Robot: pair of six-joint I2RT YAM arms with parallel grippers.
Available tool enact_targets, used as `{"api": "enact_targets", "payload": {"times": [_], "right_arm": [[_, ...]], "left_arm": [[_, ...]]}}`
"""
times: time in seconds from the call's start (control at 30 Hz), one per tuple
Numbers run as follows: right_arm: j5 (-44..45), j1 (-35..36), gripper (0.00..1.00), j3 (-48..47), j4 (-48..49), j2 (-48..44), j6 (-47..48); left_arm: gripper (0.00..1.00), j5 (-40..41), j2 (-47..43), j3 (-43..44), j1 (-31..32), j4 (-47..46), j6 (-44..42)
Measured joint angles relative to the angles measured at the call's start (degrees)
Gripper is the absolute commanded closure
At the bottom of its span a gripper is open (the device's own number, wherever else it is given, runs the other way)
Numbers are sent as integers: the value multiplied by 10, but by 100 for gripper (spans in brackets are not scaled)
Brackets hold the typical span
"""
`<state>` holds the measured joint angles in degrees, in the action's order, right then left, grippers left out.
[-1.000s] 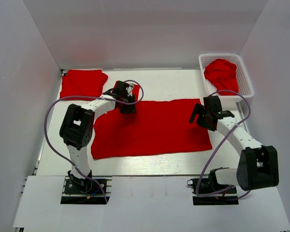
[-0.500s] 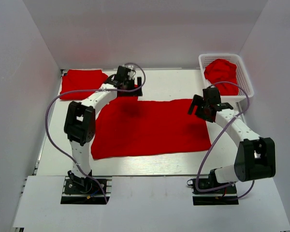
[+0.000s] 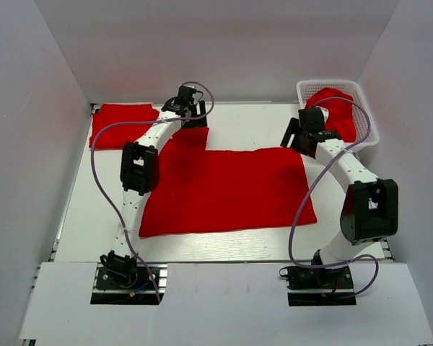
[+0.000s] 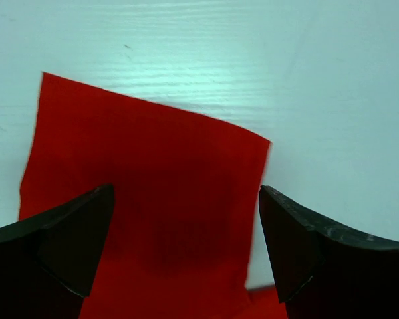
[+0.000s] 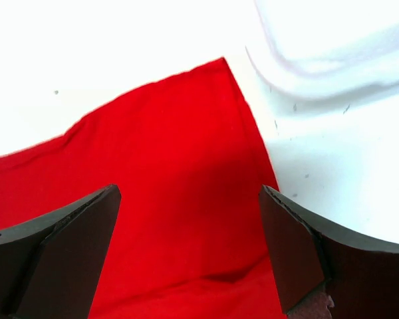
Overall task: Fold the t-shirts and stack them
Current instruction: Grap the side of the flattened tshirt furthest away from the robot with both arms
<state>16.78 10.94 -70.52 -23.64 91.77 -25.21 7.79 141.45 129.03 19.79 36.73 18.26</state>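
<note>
A bright red short-sleeved t-shirt of soft fabric (image 3: 224, 191) is seen spread flat across the middle of the white wood-grained table (image 3: 252, 122), one sleeve (image 3: 190, 137) projecting from its far left corner. Over that sleeve the black left gripper (image 3: 190, 117) is held, its jaws parted wide and nothing gripped between them. In the left wrist view the sleeve's squared end is framed between the two dark fingers (image 4: 60, 246), and a soft shadow is cast on the cloth. Whether the fingers touch the fabric cannot be told.

At the spread shirt's far right corner the black right gripper (image 3: 297, 135) is positioned, its jaws likewise held wide apart and empty. In the right wrist view the corner of the red cloth is shown between them, with bare table on the far side of it.

A second red t-shirt (image 3: 123, 121), folded into a neat rectangle, is laid on the table just beyond the spread shirt's far left corner, apart from it. A third red t-shirt (image 3: 333, 108), crumpled, is held in a white plastic mesh basket (image 3: 328, 83) set just off the spread shirt's far right corner, beside the right gripper. A blurred white edge of that basket is caught in the upper right of the right wrist view.
</note>
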Motion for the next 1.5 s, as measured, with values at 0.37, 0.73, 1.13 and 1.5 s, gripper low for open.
{"api": "enact_targets", "payload": {"times": [0.37, 0.73, 1.13, 1.5], "right_arm": [[12, 0, 10, -56, -2, 89, 2], [6, 0, 10, -82, 1, 126, 3], [-17, 0, 10, -150, 2, 196, 4], [-18, 0, 10, -155, 2, 196, 5]], "left_arm": [[1, 2, 72, 27, -14, -74, -20], [4, -2, 72, 27, -9, -130, -93], [5, -86, 72, -7, 3, -144, -216], [41, -77, 72, -12, 10, -148, -232]]}}
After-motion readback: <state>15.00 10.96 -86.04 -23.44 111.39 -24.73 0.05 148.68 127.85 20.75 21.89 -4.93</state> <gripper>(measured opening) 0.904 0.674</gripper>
